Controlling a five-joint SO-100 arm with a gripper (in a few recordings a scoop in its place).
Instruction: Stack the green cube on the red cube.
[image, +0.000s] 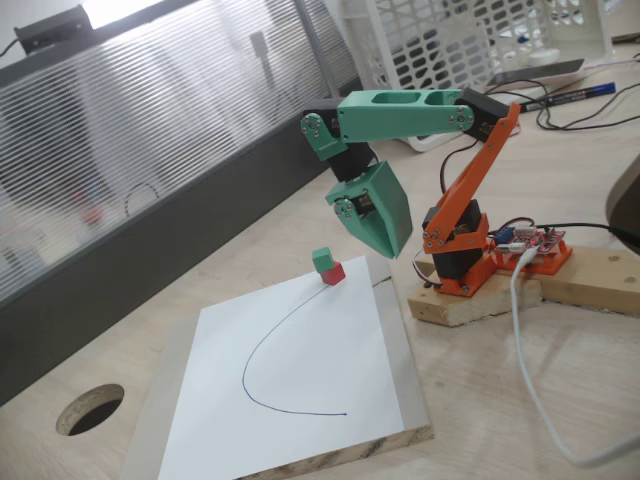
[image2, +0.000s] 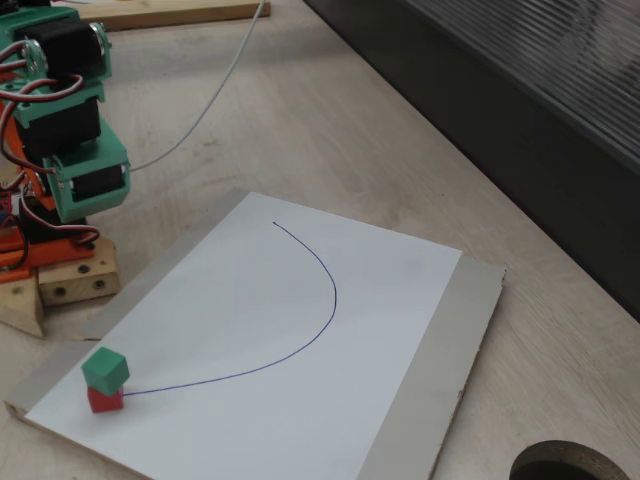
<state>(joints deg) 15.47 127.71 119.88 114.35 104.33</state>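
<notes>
On the white sheet (image: 290, 380), green cube (image: 321, 259) tops red cube (image: 333, 273); tool (image: 385, 245) grip shut, empty.

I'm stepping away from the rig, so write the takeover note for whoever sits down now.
Gripper: raised clear of the cubes, holding nothing; fully shut.
Green cube: sits on top of the red cube, slightly askew, at one end of the pen curve on the white sheet.
Done: the stack is made.
Left: nothing except parking the arm.
</notes>
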